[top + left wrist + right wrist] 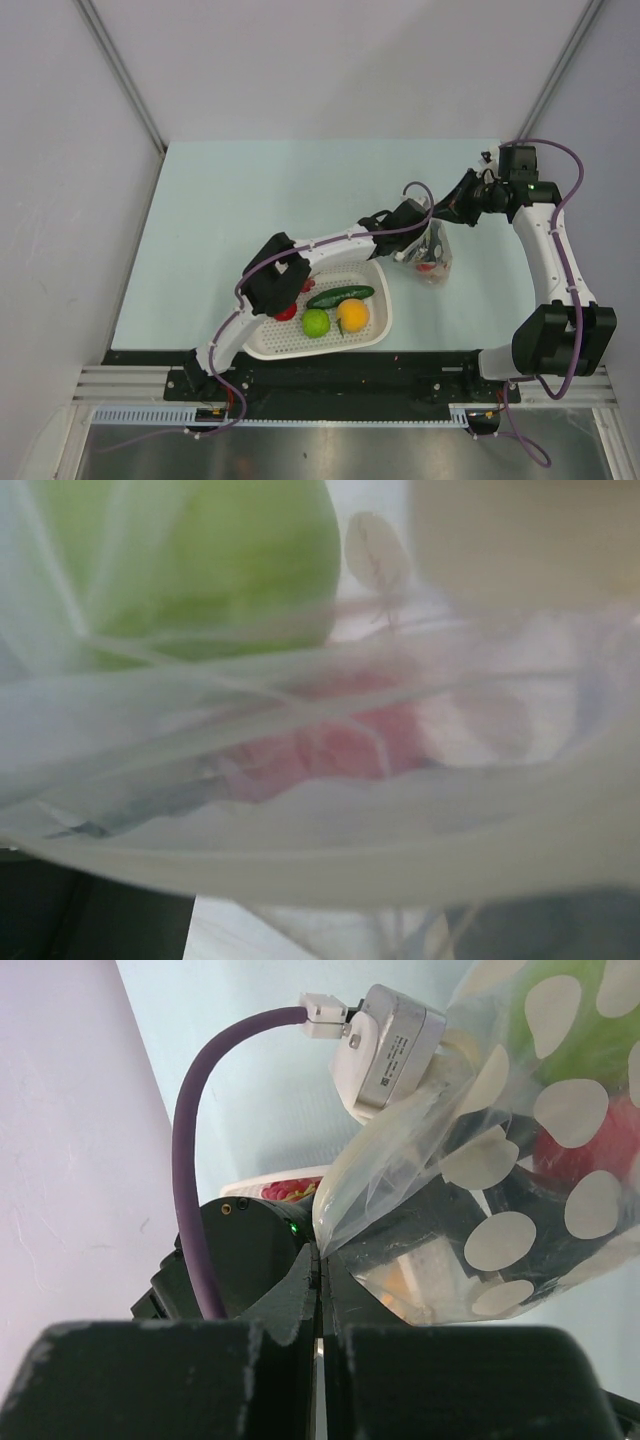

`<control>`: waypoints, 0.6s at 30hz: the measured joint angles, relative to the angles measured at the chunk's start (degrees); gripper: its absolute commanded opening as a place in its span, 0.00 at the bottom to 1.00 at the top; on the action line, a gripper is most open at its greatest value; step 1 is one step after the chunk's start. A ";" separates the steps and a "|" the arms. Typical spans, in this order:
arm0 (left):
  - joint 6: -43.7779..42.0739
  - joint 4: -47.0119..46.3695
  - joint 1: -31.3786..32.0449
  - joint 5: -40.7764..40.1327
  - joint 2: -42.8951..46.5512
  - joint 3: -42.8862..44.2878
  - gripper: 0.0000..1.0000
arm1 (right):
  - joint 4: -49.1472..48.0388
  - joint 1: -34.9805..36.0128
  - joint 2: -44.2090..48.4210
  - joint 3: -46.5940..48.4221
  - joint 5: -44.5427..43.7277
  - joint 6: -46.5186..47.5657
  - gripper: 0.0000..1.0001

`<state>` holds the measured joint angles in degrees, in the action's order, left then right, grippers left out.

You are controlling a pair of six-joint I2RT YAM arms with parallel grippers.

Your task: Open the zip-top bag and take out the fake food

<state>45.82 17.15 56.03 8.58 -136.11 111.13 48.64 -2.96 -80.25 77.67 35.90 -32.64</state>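
In the top view the upper left and upper middle of the table (250, 200) lie open, as does its left edge. The left arm (330, 243) slants from lower left to centre, over the left part of the basket (378, 335); fake food (352, 315) fills the rest. The right arm (548, 250) lines the right edge. Between both arms the zip-top bag (436, 262) blocks the centre-right, and its plastic fills the left wrist view.

The basket (268, 346) sits on the table (230, 200), near its front edge and about centre. In it, the cucumber (340, 295) lies across the far side, with two round fruits (316, 322) side by side at its 6 o'clock. The zip-top bag (438, 250) lies just beside the basket at its 2 o'clock, with more fake food (428, 267) inside. The left gripper (418, 238) reaches into the bag, and the right gripper (442, 214) is at its 1 o'clock.
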 measured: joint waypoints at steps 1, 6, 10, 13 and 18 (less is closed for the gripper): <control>0.28 -0.31 0.00 -0.22 -0.11 0.00 0.69 | 0.02 0.00 0.00 0.00 -0.07 0.13 0.00; 0.00 -1.09 0.15 -0.90 -0.15 -0.02 0.36 | 0.52 0.00 0.00 0.00 -0.09 0.85 0.00; -1.90 -1.07 0.26 -1.22 0.02 -0.02 0.15 | 0.55 0.00 0.00 0.00 -0.17 1.38 0.00; -4.28 0.50 0.33 -2.05 0.81 -0.15 0.00 | 0.52 -0.09 0.00 0.00 -0.57 1.55 0.00; -9.38 5.46 0.28 -2.91 3.80 -0.76 0.00 | 0.33 -0.44 0.02 0.00 -1.16 1.90 0.00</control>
<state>36.45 22.61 56.31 5.67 -132.31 110.37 48.97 -3.40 -80.23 77.67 34.74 -30.74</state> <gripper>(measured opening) 0.756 0.009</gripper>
